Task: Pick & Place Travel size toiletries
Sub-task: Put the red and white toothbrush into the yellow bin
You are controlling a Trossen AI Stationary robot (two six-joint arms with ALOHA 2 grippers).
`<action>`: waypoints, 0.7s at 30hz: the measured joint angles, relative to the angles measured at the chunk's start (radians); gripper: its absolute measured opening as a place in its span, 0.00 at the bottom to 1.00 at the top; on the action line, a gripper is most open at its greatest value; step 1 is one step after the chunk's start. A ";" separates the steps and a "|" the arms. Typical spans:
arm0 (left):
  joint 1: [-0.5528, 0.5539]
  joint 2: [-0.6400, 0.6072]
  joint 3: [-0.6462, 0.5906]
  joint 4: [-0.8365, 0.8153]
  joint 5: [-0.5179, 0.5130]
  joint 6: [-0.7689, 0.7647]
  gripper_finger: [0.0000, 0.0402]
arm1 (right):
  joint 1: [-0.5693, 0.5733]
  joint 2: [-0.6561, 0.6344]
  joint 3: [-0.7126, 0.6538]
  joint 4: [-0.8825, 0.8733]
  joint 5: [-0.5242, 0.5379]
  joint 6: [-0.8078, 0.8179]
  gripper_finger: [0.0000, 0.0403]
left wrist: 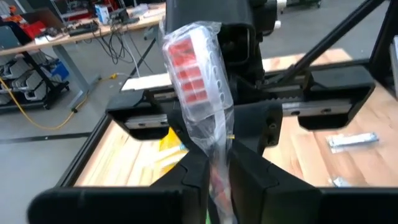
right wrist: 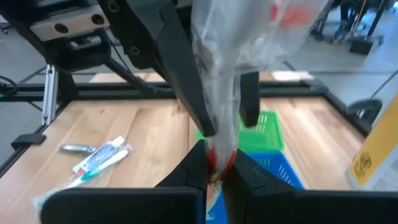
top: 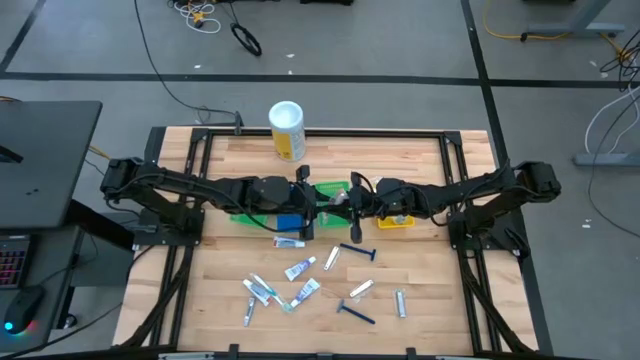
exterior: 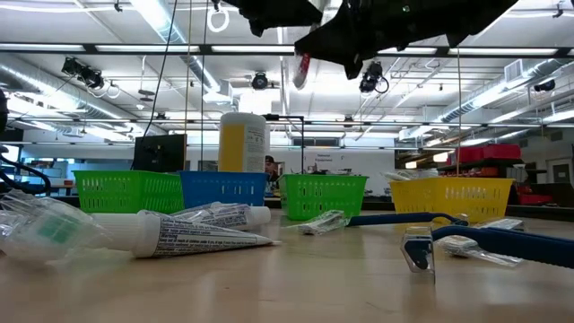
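Both grippers meet above table centre, over the trays. Between them hangs a plastic-wrapped toothbrush (left wrist: 198,68) with a red head, held clear of the wood.

Left gripper (left wrist: 211,171): fingers close against the wrapped handle, though whether they clamp it I cannot tell. Right gripper (right wrist: 214,163): fingers pinched shut on the same wrapper at its other end. In the low view the toothbrush (exterior: 301,70) shows up high, under the dark arms.

Directly beneath the handover: green tray (top: 330,189), blue tray (top: 289,223), and a yellow tray (top: 396,223) at 3 o'clock of them, under the right arm. A white-and-yellow canister (top: 287,130) stands at 12 o'clock near the far edge, well apart from the arms.

Loose toiletries (top: 300,269) scatter toward 6 o'clock: white-and-blue tubes, two dark blue razors (top: 356,314), small silvery tubes (top: 400,303). None touch either gripper. One tube (top: 290,241) lies just beside the blue tray's near edge.
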 joint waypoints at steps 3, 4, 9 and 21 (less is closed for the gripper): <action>0.000 0.000 0.000 -0.019 -0.006 0.000 0.23 | 0.000 0.000 0.000 -0.012 0.000 0.002 0.06; 0.000 0.000 0.000 -0.024 -0.014 0.000 0.26 | 0.000 0.000 0.000 -0.017 0.000 0.002 0.06; 0.000 0.000 0.000 -0.081 -0.052 -0.021 0.39 | -0.002 -0.043 0.000 -0.144 0.044 0.044 0.06; 0.000 0.000 0.000 -0.138 -0.104 -0.083 0.49 | -0.031 -0.173 0.000 -0.638 0.163 0.301 0.06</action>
